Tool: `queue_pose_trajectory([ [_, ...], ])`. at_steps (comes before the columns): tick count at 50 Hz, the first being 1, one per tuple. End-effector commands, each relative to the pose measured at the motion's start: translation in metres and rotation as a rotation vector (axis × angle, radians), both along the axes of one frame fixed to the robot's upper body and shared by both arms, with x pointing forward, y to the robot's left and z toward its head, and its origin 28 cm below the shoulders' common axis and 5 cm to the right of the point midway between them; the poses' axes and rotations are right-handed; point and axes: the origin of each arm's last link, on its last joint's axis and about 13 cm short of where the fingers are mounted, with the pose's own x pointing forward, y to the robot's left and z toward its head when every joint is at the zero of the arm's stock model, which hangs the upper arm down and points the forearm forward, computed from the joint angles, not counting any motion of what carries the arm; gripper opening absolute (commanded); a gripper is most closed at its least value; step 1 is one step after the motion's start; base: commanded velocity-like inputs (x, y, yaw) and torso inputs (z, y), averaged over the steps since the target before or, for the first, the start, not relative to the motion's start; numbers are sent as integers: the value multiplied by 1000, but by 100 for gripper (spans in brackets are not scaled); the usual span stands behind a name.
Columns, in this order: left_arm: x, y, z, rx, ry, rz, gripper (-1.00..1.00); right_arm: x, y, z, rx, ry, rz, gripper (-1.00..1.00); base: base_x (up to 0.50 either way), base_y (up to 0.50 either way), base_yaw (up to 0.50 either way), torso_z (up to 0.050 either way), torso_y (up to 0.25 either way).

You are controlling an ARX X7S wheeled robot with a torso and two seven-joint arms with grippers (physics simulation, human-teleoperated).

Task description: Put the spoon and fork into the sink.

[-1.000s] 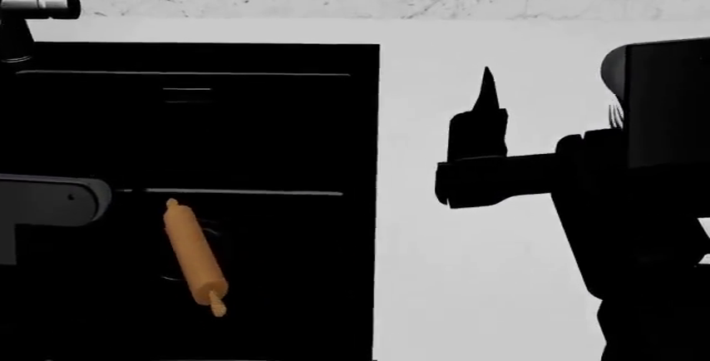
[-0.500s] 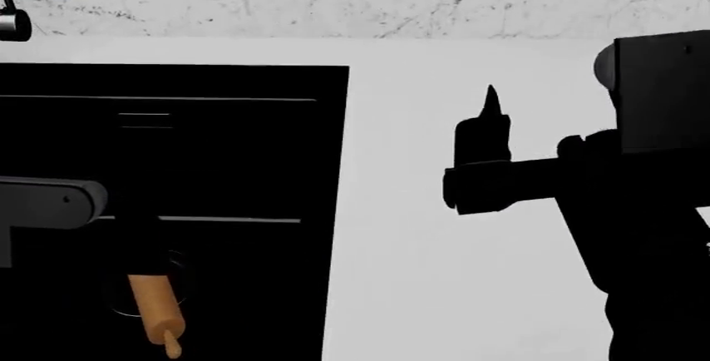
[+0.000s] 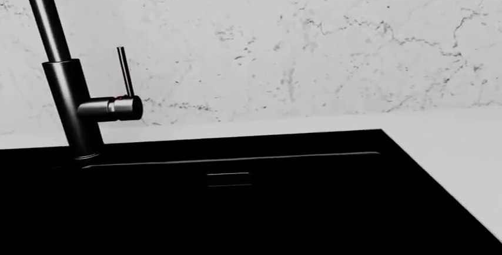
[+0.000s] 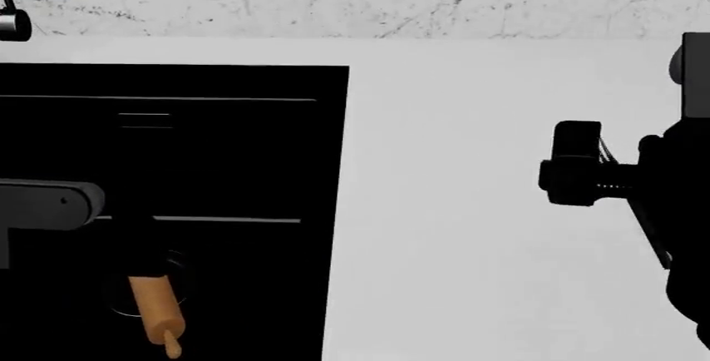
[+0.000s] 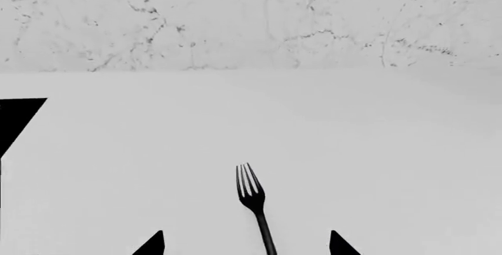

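The fork (image 5: pixel 253 199) lies flat on the counter (image 5: pixel 377 149), lower centre of frame, between your right claw (image 5: pixel 246 244) tips, spread and empty. Step in hand: fork pickup. Next, descend, clench the handle, then carry it to the sink (image 4: pixel 222 161).

Right hand (image 5: pixel 246 242) hanging with fingers spread wide, only two dark fingertips (image 5: pixel 150 244) showing, right arm (image 4: pixel 621 180) reaching in sideways, left arm (image 4: pixel 45 205) extending level
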Motion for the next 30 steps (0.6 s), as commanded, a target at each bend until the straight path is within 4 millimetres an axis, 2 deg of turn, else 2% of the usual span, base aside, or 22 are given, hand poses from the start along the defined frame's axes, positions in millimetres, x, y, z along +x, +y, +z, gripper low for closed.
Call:
queue_pose_trajectory([
  [1, 3, 2, -4, -10, 21, -2, 100, 15, -17, -15, -60, 103, -143, 100, 0, 0, 0, 0, 0],
  [8, 4, 0, -6, -7, 26, -8, 100, 29, -19, -32, -67, 119, -152, 100, 0, 0, 0, 0, 0],
  [17, 5, 0, -7, 0, 34, -2, 100, 49, -21, -67, -29, 140, -129, 100, 0, 0, 0, 0, 0],
  [25, 7, -1, -9, 7, 42, -5, 100, 56, -17, -102, 70, 222, -92, 100, 0, 0, 0, 0, 0],
  [30, 7, -2, -9, 9, 43, -7, 100, 56, -14, -116, 104, 263, -80, 100, 0, 0, 0, 0, 0],
])
